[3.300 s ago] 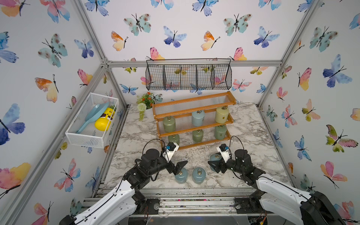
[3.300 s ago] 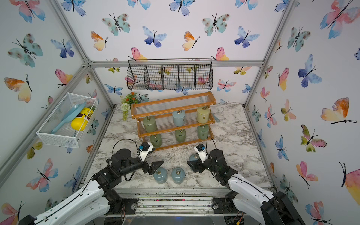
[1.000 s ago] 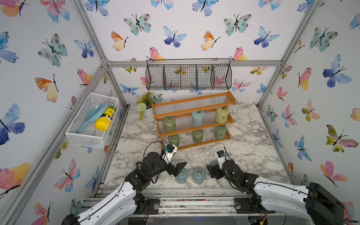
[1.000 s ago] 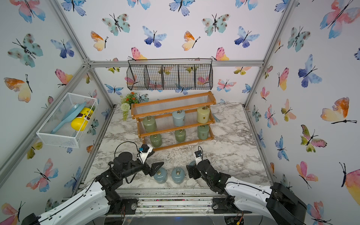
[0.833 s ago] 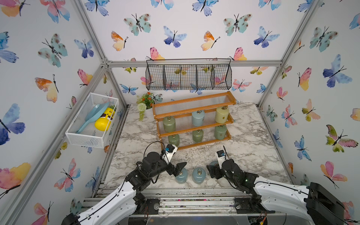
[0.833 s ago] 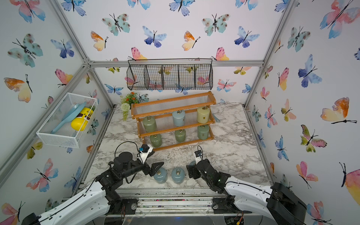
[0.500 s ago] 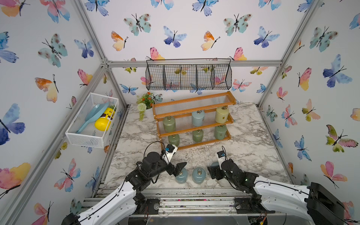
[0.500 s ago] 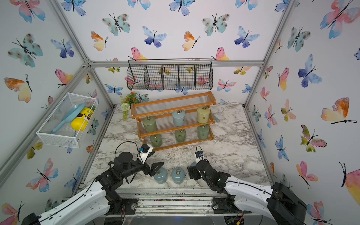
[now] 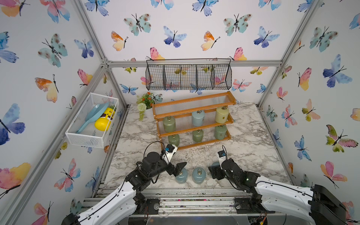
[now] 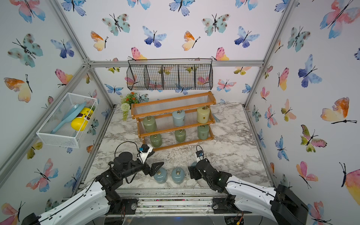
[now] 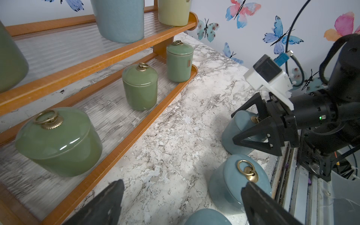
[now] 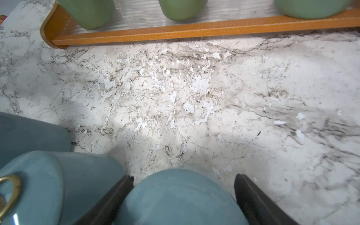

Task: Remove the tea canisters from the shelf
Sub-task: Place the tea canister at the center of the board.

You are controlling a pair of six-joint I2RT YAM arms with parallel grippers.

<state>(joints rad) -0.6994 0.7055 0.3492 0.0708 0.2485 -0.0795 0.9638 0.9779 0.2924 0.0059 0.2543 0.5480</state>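
**3 blue canisters down at the front edge, 6 on the shelf**

Nearest me, my right gripper (image 12: 184, 177) straddles a blue canister (image 12: 175, 200) that seems to stand on the marble table (image 9: 243, 140), a finger close on each side; whether I am clamping it I cannot tell. It sits just beside 2 more blue canisters (image 9: 198, 175), a row I judge is meant to keep the shelf front clear. My left gripper (image 11: 182, 188) hangs over that row's other end, jaws wide and empty, ready, I think, for the next reach. Farther back, the shelf (image 9: 194, 101) holds 3 green canisters (image 9: 197, 135) on its lowest tier, and a green canister (image 9: 169, 123), a pale blue canister (image 9: 197, 117) and a yellow canister (image 9: 222, 114) on the middle tier; the top tier is bare.
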